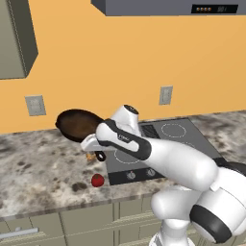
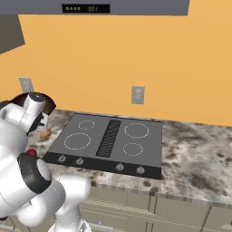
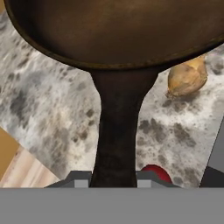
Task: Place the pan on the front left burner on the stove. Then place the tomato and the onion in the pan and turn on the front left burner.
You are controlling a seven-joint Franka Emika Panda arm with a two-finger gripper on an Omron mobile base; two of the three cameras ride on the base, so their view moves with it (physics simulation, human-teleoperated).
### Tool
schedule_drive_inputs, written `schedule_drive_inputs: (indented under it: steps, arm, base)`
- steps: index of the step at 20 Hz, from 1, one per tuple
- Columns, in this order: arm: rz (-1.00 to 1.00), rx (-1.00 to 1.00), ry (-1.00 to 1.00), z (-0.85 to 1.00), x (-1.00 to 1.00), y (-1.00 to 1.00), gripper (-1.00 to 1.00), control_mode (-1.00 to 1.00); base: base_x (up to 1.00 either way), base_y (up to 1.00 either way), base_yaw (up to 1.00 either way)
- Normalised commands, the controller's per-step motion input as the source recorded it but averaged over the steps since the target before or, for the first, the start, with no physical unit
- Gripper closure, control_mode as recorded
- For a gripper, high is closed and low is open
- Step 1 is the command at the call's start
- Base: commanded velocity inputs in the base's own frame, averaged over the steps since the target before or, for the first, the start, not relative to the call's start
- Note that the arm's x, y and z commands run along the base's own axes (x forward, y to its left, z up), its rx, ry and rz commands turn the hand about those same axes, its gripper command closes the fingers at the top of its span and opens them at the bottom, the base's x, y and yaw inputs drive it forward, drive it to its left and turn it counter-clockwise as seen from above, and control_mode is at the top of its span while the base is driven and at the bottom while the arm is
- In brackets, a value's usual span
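The pan is held by its handle, which runs straight down into the gripper in the hand view; the two grey fingers are seen pressed against either side of the handle at its lower end, so the jaws are pinched on it. In the left base view the pan is seen tilted and lifted clear of the counter, its round dark bowl reaching away from the gripper toward the orange wall. The loop end of the handle hangs just below the hand.

The onion lies on the speckled stone below the pan, just beside the bowl's rim and off to one side of the handle in the hand view; in the left base view a tan sliver of it is seen right under the gripper. The tomato rests on the counter nearer the front edge, below the hand and apart from the onion; in the hand view its red top is seen right beside the fingers.

The stove lies to the side of the gripper, away from the pan. The front left burner is marked on the glass as a large white ring, nearest the arm, with the grey knobs in a row along the front edge.
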Motion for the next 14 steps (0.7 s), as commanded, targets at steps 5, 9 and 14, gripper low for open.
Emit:
schedule_drive_inputs:
  steps: [5,9,14]
  arm:
    - [0.00,0.00,-0.01,0.00,-0.01,-0.15,1.00,-1.00]
    - [0.00,0.00,-0.02,0.00,0.00,-0.34,1.00,-1.00]
    - [0.00,0.00,0.00,0.00,0.00,-0.37,1.00,-1.00]
  base:
    - [0.00,0.00,0.00]
    - [0.00,0.00,0.00]
    - [0.00,0.00,0.00]
